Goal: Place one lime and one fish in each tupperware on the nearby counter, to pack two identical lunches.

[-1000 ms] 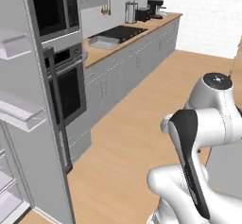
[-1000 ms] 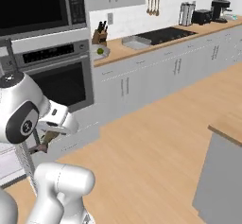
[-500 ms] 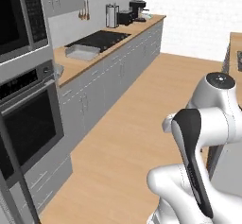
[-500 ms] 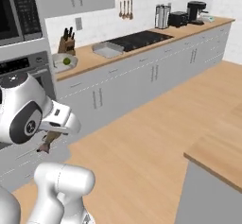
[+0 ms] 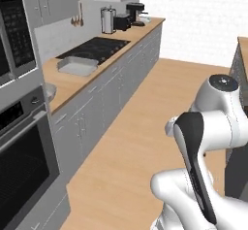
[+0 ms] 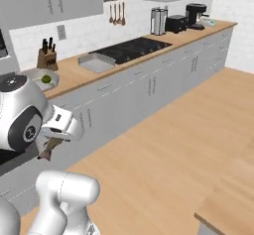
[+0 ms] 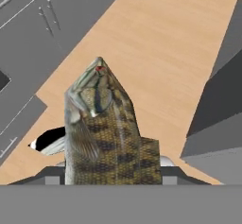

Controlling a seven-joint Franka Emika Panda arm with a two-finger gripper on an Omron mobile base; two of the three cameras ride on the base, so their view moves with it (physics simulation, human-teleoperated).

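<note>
A grey-brown speckled fish (image 7: 101, 133) stands between the fingers of my gripper (image 7: 112, 175), head pointing away from the hand; the gripper is shut on it. In the right base view the gripper (image 6: 48, 148) hangs low in front of the grey drawers, with the brown fish (image 6: 46, 152) showing under it. A shallow light-grey tupperware (image 6: 96, 62) (image 5: 76, 66) sits on the tan counter (image 6: 74, 75) just left of the black cooktop. Further left, by the knife block, a small green lime (image 6: 46, 79) lies in a second light-grey tupperware (image 6: 35, 75).
A black cooktop (image 6: 131, 48), a paper towel holder and a coffee machine (image 6: 195, 15) line the counter. The wall oven (image 5: 22, 151) is at the left. Open wooden floor (image 6: 168, 145) stretches ahead; another worktop corner (image 6: 233, 194) stands at the lower right.
The base has turned and driven, so the whole scene has shifted: fridge and oven slid off to the left and the counter came closer. The fish stays gripped.
</note>
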